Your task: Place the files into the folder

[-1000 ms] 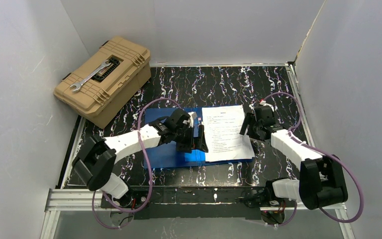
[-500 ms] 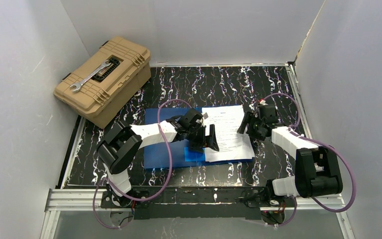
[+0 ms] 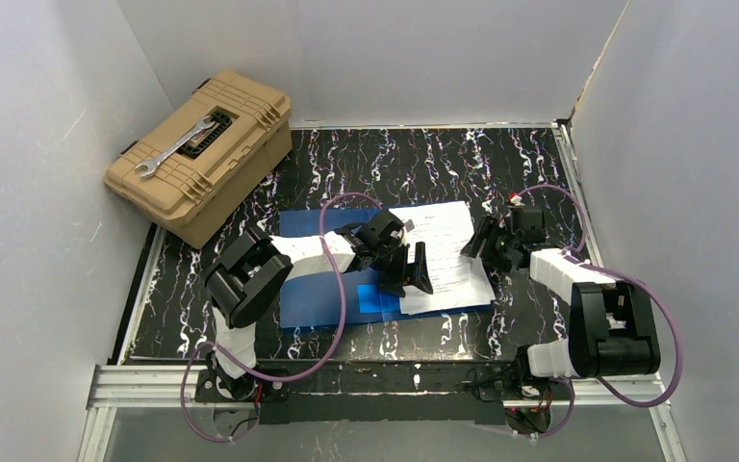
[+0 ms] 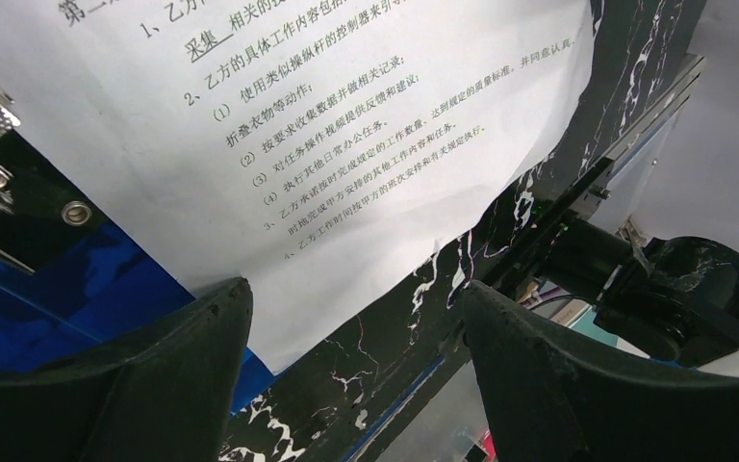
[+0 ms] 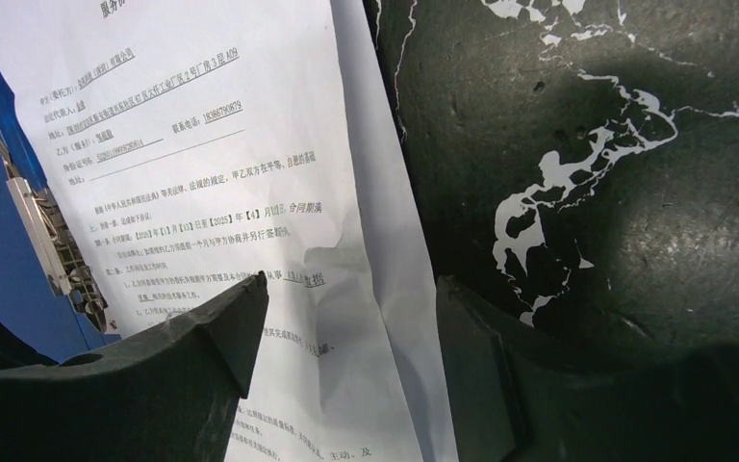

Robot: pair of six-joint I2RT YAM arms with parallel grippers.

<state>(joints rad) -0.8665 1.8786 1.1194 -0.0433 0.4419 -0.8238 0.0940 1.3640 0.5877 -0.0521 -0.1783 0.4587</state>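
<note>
I see the files (image 3: 440, 252) at centre frame, lying on the right half of the open folder (image 3: 318, 289), their right edge meeting the bench (image 3: 385, 159). Left claw (image 3: 414, 274) hangs released over their lower left. Right claw (image 3: 481, 248), also released, is at their right edge.

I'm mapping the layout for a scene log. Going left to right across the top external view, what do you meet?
tan toolbox → blue folder → left gripper → files → right gripper
</note>
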